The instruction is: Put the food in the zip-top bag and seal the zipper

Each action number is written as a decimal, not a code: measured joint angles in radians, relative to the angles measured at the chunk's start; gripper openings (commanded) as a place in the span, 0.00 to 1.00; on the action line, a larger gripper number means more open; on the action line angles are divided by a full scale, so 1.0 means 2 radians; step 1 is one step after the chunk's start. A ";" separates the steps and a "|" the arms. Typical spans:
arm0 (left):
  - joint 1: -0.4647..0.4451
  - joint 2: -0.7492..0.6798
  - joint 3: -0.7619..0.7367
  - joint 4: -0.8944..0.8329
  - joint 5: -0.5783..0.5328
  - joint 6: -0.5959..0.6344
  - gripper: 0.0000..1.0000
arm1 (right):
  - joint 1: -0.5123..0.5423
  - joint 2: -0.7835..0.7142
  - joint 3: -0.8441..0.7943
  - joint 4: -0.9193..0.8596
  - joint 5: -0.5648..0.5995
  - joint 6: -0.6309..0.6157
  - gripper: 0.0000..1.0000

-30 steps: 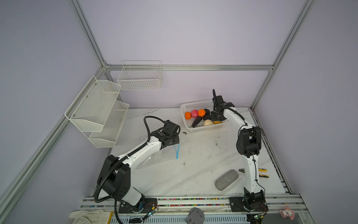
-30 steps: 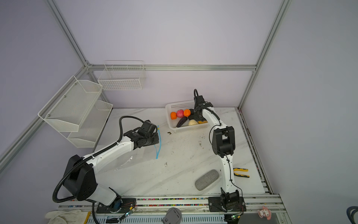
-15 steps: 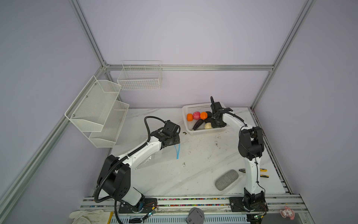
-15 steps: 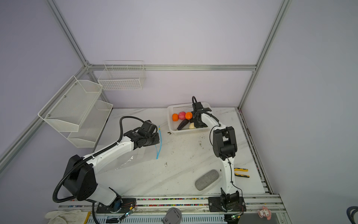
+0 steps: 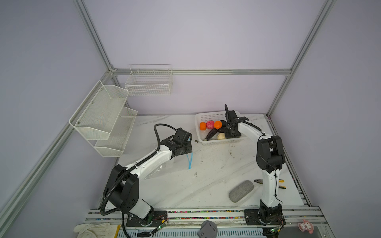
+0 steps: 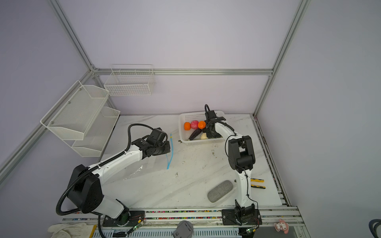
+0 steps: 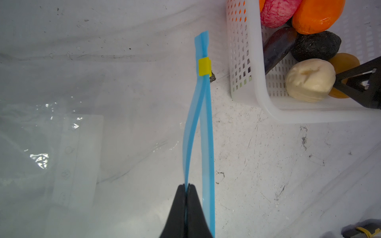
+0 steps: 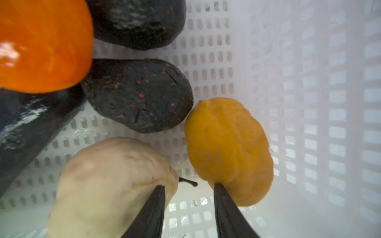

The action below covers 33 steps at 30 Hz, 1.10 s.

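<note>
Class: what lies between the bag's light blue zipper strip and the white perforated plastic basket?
Bare scuffed white tabletop, plus a small dark scrap beside the yellow tab on the light blue zipper strip; the left wrist view shows it.

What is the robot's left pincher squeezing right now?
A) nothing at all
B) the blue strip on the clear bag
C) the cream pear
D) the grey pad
B: in the left wrist view the left gripper is closed tight on one lip of the blue strip, away from its yellow tab.
</note>
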 measured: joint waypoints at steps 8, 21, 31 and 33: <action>0.000 0.000 0.000 0.003 0.005 0.000 0.00 | 0.001 -0.001 0.059 0.006 -0.074 -0.002 0.48; 0.000 0.000 0.000 0.003 0.006 0.000 0.00 | -0.005 0.073 0.160 0.040 -0.180 0.008 0.50; 0.000 0.004 0.000 0.003 0.006 0.000 0.00 | -0.023 0.088 0.160 0.049 -0.188 0.018 0.56; 0.000 0.004 0.000 0.003 0.006 0.000 0.00 | -0.027 0.088 0.159 0.052 -0.190 0.021 0.62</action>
